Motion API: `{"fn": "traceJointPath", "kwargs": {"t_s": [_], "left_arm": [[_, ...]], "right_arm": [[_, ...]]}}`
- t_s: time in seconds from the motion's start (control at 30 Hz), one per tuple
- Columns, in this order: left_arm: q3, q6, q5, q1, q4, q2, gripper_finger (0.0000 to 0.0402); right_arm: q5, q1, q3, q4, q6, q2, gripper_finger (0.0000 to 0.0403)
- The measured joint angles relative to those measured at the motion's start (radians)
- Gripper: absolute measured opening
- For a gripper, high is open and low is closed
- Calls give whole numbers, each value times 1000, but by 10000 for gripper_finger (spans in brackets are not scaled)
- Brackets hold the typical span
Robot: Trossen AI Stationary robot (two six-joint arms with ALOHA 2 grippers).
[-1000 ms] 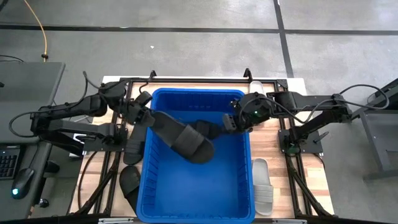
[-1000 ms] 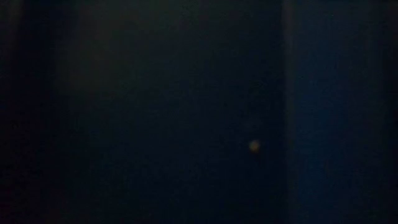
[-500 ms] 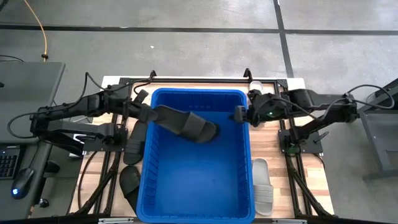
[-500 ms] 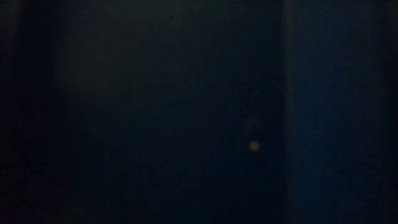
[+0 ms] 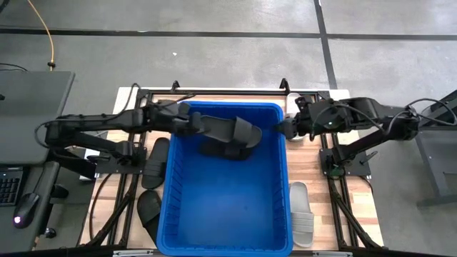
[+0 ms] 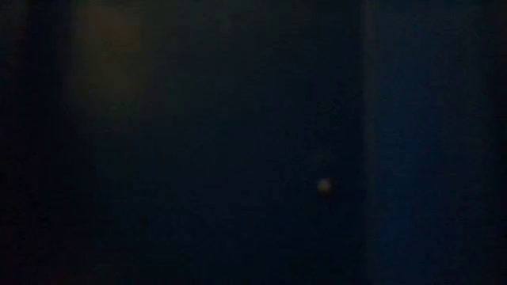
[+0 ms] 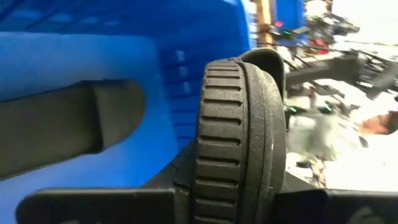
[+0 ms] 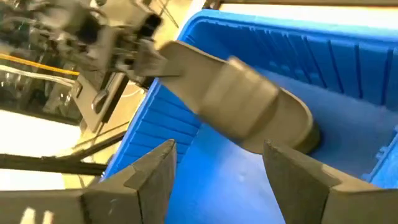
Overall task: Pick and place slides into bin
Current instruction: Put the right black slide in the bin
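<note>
- The left gripper (image 5: 187,123) still pinches the black sandal (image 5: 227,130) by its heel.
- The sandal has swung up toward twelve o'clock and hangs over the blue bin (image 5: 226,221).
- The right gripper (image 5: 280,129) has let go, its fingers (image 8: 152,177) wide apart, and backed to the three o'clock rim.
- Only the drop is left, I think.

The bin (image 5: 226,214) sits mid-frame on the surface (image 5: 314,168). One slide (image 5: 227,131) hangs over its upper part; two slides (image 5: 153,163) lie left, another (image 5: 300,213) lower right.

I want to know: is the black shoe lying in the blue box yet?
No. The left pincer holds the black slide up over the bin.
</note>
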Motion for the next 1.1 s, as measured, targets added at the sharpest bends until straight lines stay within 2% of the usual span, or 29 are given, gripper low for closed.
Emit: {"fn": "traceJointPath", "kwargs": {"t_s": [0.33, 0.4, 0.5, 0.6, 0.77, 0.9, 1.1], "left_arm": [[2, -114, -121, -22, -72, 51, 52], [4, -147, -114, -21, -112, 50, 52], [4, -164, -39, -18, -133, 54, 52], [44, -188, -35, -24, -211, 53, 52], [76, -256, -103, -45, -256, 68, 52], [103, -277, -127, -45, -208, 66, 52], [140, -346, -106, -45, -389, 75, 52]], "right_arm": [[9, 0, 0, 26, -121, -60, 229], [12, 0, 0, 28, -134, -66, 229], [36, 0, 0, 34, -156, -69, 229], [44, 0, 0, 43, -161, -69, 228], [44, 0, 0, 52, -163, -69, 231], [46, 0, 0, 53, -197, -67, 232], [59, 0, -1, 51, -208, -61, 232]]}}
